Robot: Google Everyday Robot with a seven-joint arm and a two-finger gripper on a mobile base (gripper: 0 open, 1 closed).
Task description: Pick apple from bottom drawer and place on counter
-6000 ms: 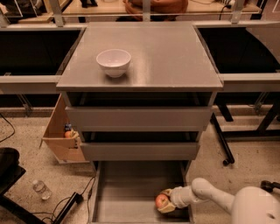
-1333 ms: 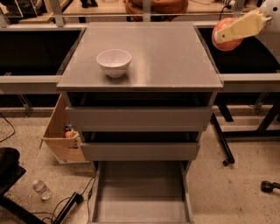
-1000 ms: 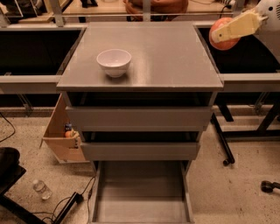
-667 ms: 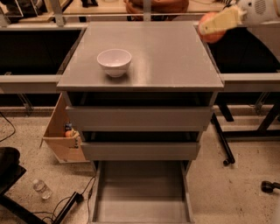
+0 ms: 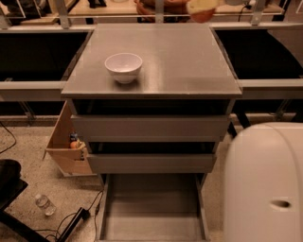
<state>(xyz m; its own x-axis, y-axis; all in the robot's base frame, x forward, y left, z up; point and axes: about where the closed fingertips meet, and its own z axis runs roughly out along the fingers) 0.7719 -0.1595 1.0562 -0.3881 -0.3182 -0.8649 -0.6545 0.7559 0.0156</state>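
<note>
Cut off by the top edge, above the desk's [image 5: 180,61] far right, the blurred end effector [image 5: 202,5] clasps the reddish apple [image 5: 202,17].

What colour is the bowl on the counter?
White bowl, camera view. Gripper holds the apple by the far edge of the counter.

No text seems readable anywhere; the claw [image 5: 202,6] hangs at the top edge.
</note>
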